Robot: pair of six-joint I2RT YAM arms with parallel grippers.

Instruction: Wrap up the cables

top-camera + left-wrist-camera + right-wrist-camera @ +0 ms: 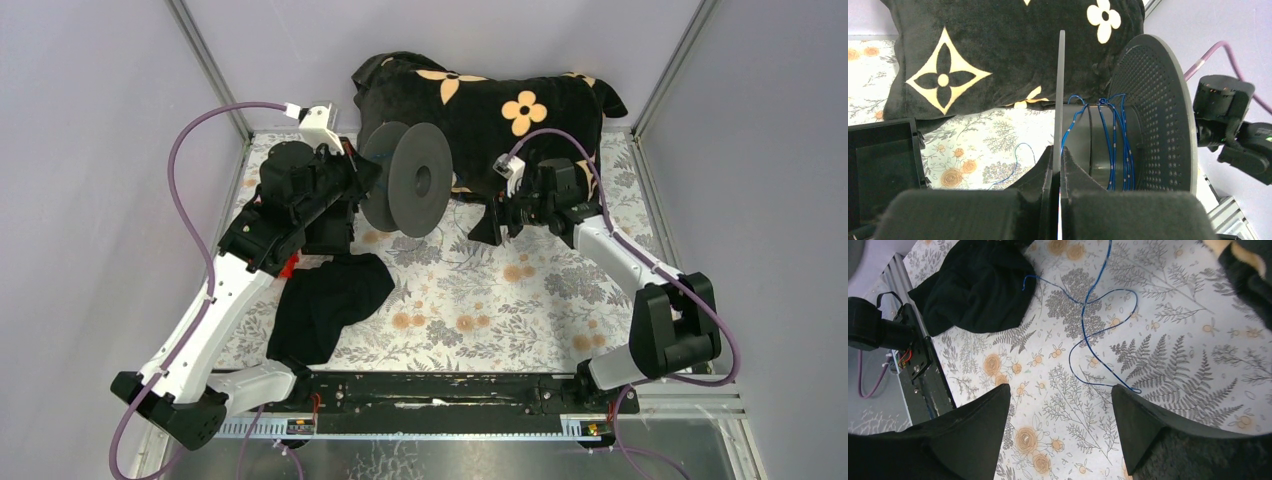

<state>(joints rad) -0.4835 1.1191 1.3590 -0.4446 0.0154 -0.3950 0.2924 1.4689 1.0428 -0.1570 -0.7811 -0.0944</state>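
Note:
A big black spool (415, 180) hangs on edge in the air over the back of the flowered table. My left gripper (365, 175) is shut on its near flange (1061, 90), which runs edge-on between the fingers of this gripper (1057, 155). Thin blue cables (1113, 135) are wound in a few turns around the core, beside the perforated far flange (1158, 115). A loose blue cable (1085, 325) lies in loops on the table. My right gripper (1060, 387) hangs open above it with nothing between the fingers. One bend of the cable lies beside the right fingertip (1128, 405).
A black cushion with tan flowers (500, 95) lies behind the spool. A black cloth (330, 300) lies crumpled at the left front. A black box (878, 155) sits left of my left gripper. A black rail (430, 390) runs along the near edge.

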